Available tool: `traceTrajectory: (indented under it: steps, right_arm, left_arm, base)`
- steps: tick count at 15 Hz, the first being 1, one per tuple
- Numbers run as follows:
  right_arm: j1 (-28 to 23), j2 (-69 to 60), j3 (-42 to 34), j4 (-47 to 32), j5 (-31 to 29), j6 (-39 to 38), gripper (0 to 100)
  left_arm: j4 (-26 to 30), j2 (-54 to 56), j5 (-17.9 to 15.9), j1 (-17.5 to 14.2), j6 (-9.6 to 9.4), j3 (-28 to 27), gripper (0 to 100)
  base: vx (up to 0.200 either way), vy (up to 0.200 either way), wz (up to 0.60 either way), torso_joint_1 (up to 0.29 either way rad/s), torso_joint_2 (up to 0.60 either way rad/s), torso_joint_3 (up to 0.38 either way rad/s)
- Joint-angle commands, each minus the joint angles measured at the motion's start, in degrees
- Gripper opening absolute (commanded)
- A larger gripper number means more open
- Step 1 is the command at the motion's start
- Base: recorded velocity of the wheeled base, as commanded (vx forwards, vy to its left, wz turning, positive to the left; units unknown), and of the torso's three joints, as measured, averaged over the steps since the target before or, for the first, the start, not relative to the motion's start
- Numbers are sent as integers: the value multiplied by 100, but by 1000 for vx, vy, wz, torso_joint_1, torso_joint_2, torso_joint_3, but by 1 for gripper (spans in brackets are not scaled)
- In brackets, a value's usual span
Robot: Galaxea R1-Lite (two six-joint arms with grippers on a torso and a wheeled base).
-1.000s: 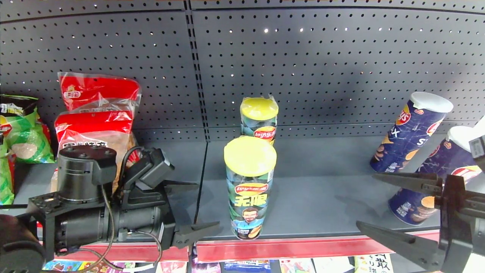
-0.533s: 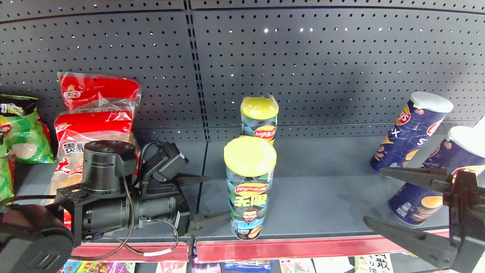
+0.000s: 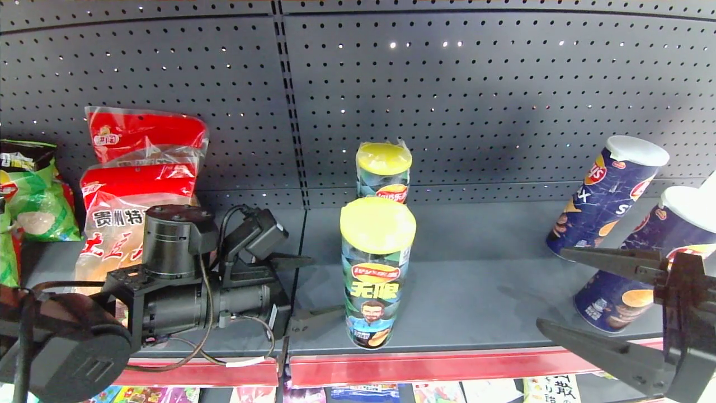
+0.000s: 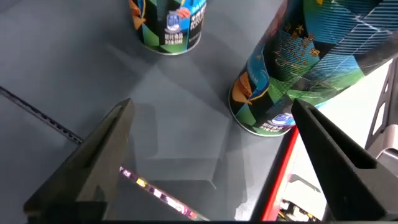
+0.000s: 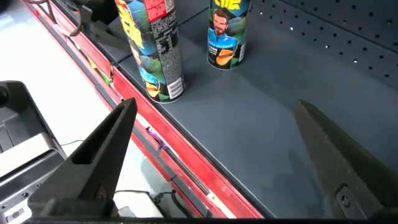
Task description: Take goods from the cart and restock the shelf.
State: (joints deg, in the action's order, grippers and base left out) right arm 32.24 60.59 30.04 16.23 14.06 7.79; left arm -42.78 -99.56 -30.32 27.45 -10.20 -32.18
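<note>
Two green chip cans with yellow lids stand mid-shelf, the front can (image 3: pixel 377 274) near the red shelf edge and the back can (image 3: pixel 383 170) by the pegboard. My left gripper (image 3: pixel 325 285) is open just left of the front can, its lower finger against the can's lower side. In the left wrist view the left gripper (image 4: pixel 212 104) frames bare shelf, with the front can (image 4: pixel 305 68) at one finger and the back can (image 4: pixel 168 25) farther off. My right gripper (image 3: pixel 551 288) hangs open and empty at the right, in front of the shelf edge. The right wrist view shows the right gripper (image 5: pixel 216 104) before both cans (image 5: pixel 155 50).
Two blue chip cans (image 3: pixel 607 193) lean at the right of the grey shelf (image 3: pixel 475 280). Red bags (image 3: pixel 140 168) and green bags (image 3: pixel 28 196) fill the left. A pegboard wall closes the back. More goods lie on the level below (image 3: pixel 363 392).
My left arm has moved right along the shelf front until its lower finger met the front can, which shifted slightly right. The right gripper rose a little, then stayed still.
</note>
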Motion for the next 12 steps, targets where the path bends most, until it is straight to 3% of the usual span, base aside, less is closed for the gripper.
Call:
traceTrajectory:
  steps: [1,6,8,10,12]
  right_arm:
    - [1,23,2,3,1,3,100]
    - [-8,15,-33,3,1,3,100]
    - [-34,-117,-103,-5,-8,3,100]
    - [-34,-372,-306,-5,-17,21,100]
    - [-34,-900,-648,-14,-193,47,100]
  left_arm:
    - [-3,-37,0,14,1,-25,100]
    - [-3,60,8,85,18,37,100]
    - [6,525,8,-214,89,248,100]
    - [15,1185,8,-566,282,599,100]
    - [41,2327,114,-988,669,1241,100]
  base:
    - [0,0,0,0,0,0]
    - [0,0,0,0,0,0]
    - [0,0,0,0,0,0]
    - [0,0,0,0,0,0]
    - [0,0,0,0,0,0]
